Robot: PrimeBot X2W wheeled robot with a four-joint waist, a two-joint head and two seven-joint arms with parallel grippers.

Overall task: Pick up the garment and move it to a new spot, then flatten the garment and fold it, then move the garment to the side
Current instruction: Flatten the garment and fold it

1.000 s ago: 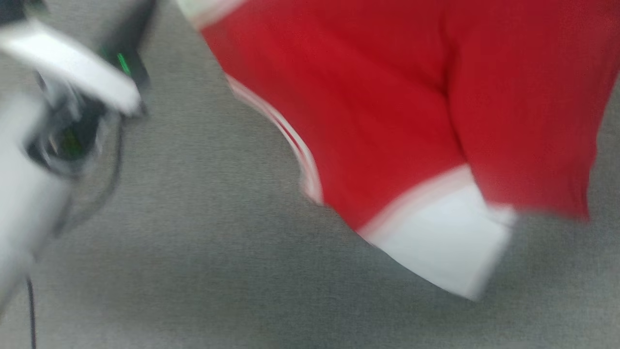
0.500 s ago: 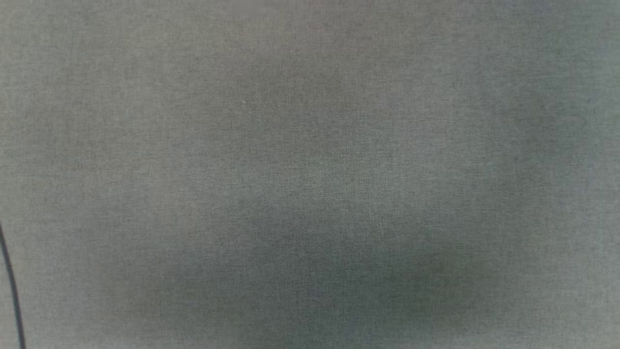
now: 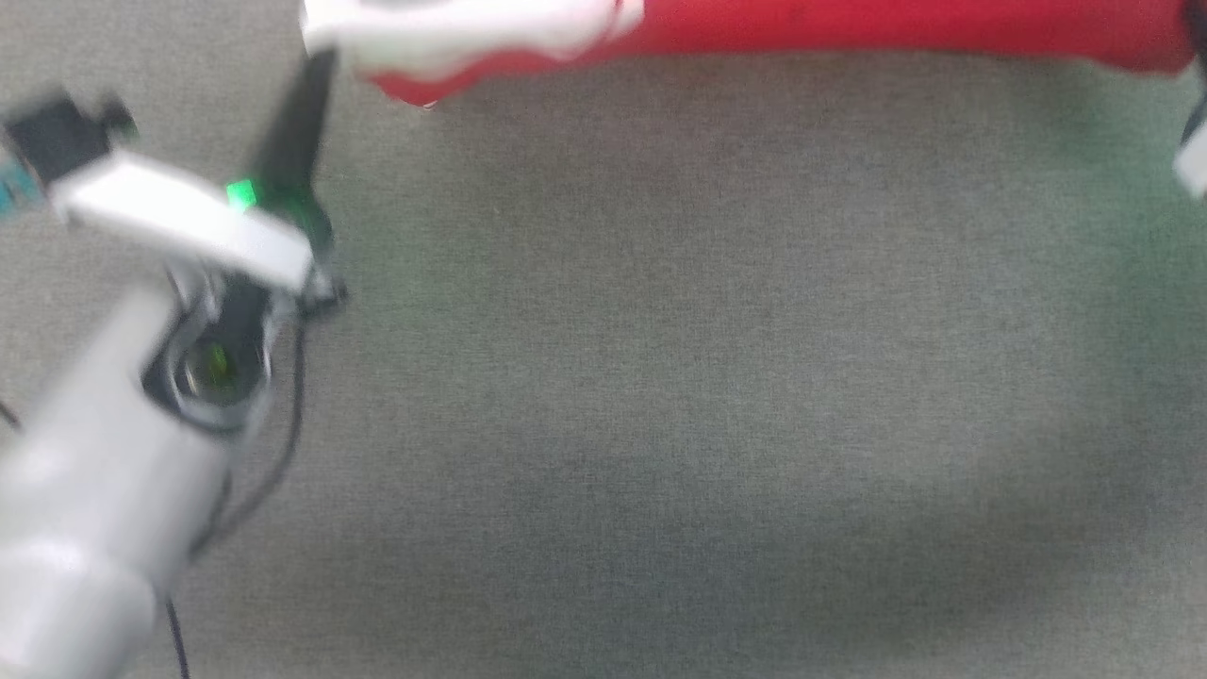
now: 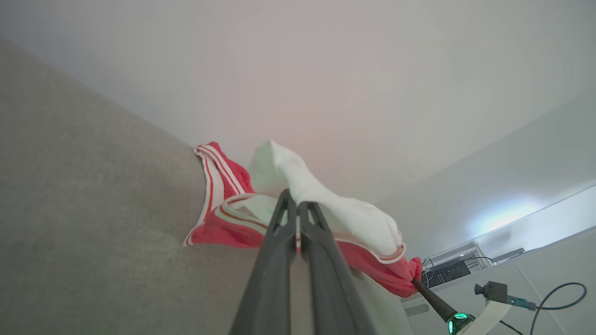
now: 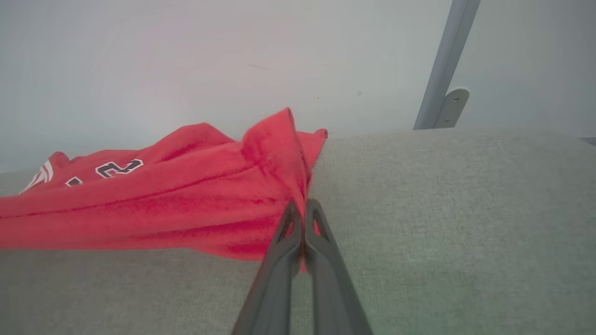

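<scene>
Grey woven cloth covers the counter (image 3: 660, 377), and a plain pale wall (image 5: 163, 56) rises behind its far edge. Along that far edge hangs the garment (image 3: 896, 28), a red shirt drawn out in a long band from left to right. Its body is held up between the two grippers, and a dark-outlined numeral (image 5: 114, 168) shows on the cloth. At the left end the white sleeve (image 4: 326, 204) and its striped band are bunched up. The left fingers (image 4: 292, 207) are pressed together on that bunch, with a sliver of red-and-white cloth showing between them. At the right end the right fingers (image 5: 300, 211) are clamped on a red corner, which rises in a peak above the counter. Nearer, on the left, the pale forearm (image 3: 85, 528) slants in, with a green light (image 3: 241, 195) glowing by the wrist and a dark cable (image 3: 283, 415) trailing beneath. Beyond the right end stands a grey metal post (image 5: 442, 70) with a small bracket.
</scene>
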